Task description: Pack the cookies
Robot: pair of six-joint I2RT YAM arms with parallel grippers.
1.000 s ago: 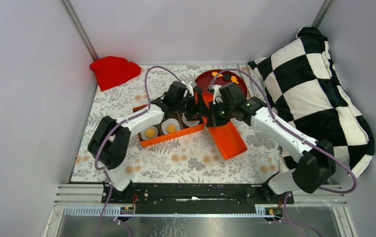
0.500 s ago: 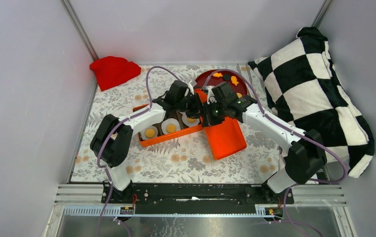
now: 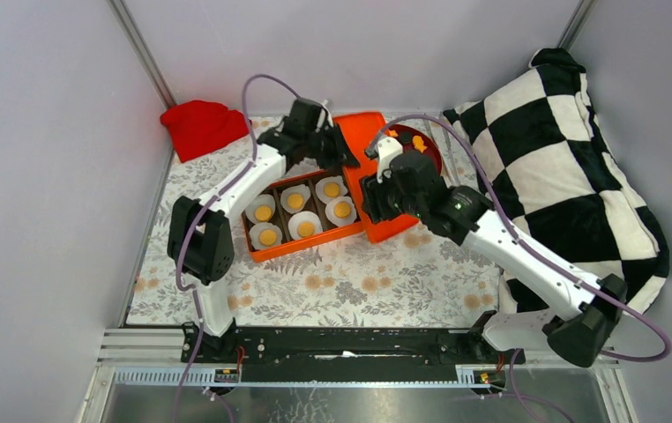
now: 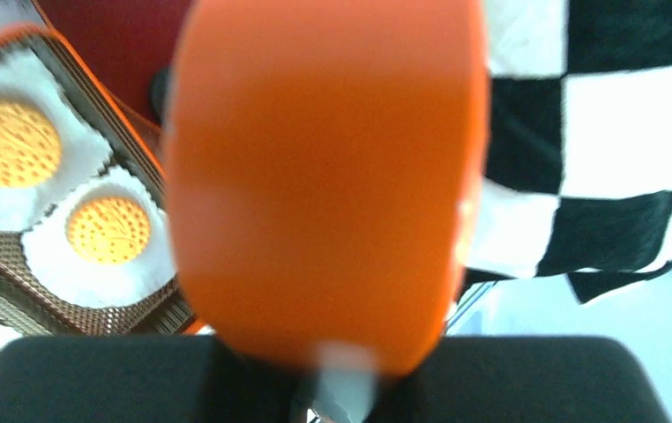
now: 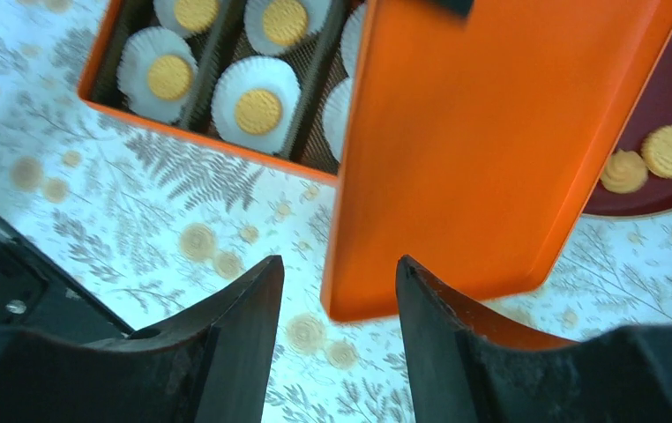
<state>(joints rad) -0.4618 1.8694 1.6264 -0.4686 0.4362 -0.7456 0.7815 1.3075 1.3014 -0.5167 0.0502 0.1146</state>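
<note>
While left claw point(image 3: 331, 152) grips lid point(image 3: 363, 145), six cookies point(image 3: 294, 201) boxed.

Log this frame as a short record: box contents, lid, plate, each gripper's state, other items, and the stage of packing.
box: orange box, three compartments, each holding two white liners with a cookie in each
lid: orange lid, off the box, at its right side, partly over the plate
plate: dark red plate, a few pieces left on it
left gripper: shut on the lid's far end
right gripper: jaws open at the lid's near corner
other: red cloth, checkered pillow
stage: box filled, not yet closed
</note>
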